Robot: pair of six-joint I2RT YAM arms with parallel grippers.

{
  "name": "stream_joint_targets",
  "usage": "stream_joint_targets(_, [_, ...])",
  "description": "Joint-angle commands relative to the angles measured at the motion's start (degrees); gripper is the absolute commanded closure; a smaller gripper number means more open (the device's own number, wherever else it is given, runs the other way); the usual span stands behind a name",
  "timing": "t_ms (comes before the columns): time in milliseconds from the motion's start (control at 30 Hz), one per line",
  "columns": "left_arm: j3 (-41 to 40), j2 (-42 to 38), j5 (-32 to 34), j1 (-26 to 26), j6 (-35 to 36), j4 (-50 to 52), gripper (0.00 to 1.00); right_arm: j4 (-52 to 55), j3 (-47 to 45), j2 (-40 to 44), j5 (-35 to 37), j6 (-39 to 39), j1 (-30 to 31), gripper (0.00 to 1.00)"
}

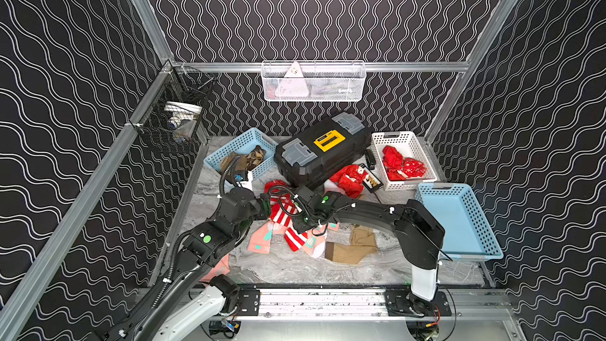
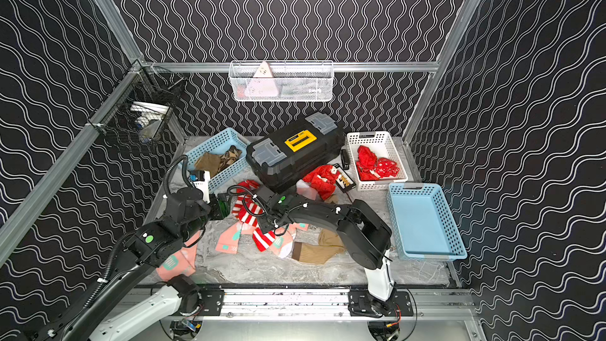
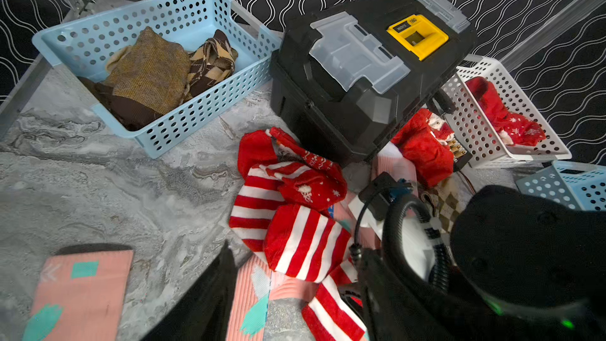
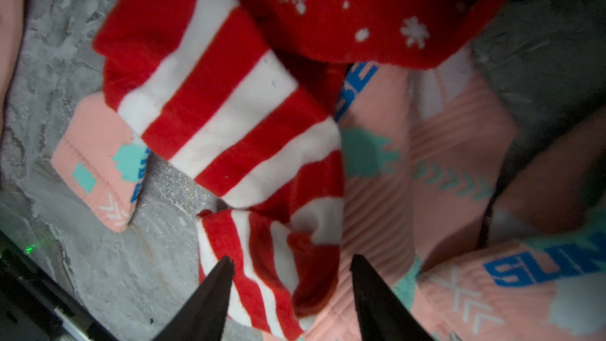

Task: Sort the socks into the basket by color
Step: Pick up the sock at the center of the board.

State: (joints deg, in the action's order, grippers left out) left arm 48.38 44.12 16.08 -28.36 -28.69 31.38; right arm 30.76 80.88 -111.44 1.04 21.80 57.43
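Marble tabletop [image 1: 278, 267]: right gripper [image 4: 292, 265], jaws parted, straddles striped sock [image 4: 229, 119], must pinch, then reach upper-right white basket [image 1: 406, 142]; left gripper [image 2: 223, 206] jaws unclear.

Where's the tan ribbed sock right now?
In a top view, the tan sock lies flat on the table near its front edge, slightly to the robot's right of centre, between a pink sock and the empty blue basket.
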Motion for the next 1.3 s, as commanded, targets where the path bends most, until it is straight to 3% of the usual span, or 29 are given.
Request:
stream_joint_targets(0, [0.0, -0.3, -1.7, 0.0, -1.0, -0.4, 0.36, 1.2, 1.1, -0.9, 1.0, -0.2, 0.3, 0.69])
stream_joint_targets(133, [0.7, -0.1, -2.0, 0.0, -1.3, -0.1, 0.36, 1.6, 0.2, 1.6, 2.1, 0.0, 0.4, 0.98])
stream_joint_targets(167, [0.9, 0.0, -2.3, -0.1, -1.4, -0.2, 0.36, 2.0, 0.1, 2.3, 2.4, 0.0, 0.4, 1.0])
stream_joint_targets(467, [1.8, 1.5, -3.0, -0.2, -1.3, -0.7, 0.37, 5.1, -3.4, 14.0, 2.8, 1.5, 0.5, 1.0])
stream_joint_targets(700, [1.8, 4.5, -4.8, -0.1, -1.3, -2.7, 0.37, 11.4, -1.7, 23.7, 11.9, 1.7, -1.1, 1.0])
stream_joint_targets(867, [1.8, 7.1, -6.2, -0.7, -1.2, -4.1, 0.37, 13.5, 0.9, 27.6, 15.2, 1.1, -8.8, 1.0])
stream_joint_targets(1000, [1.2, 8.4, -6.7, -1.5, -1.2, -5.3, 0.37, 12.3, 2.9, 28.5, 14.8, -0.5, -19.8, 1.0])
stream_joint_targets(1267, [0.3, 10.2, -8.1, -3.5, -1.8, -6.7, 0.37, 7.1, 10.4, 21.9, 13.8, -5.1, -37.5, 1.0])
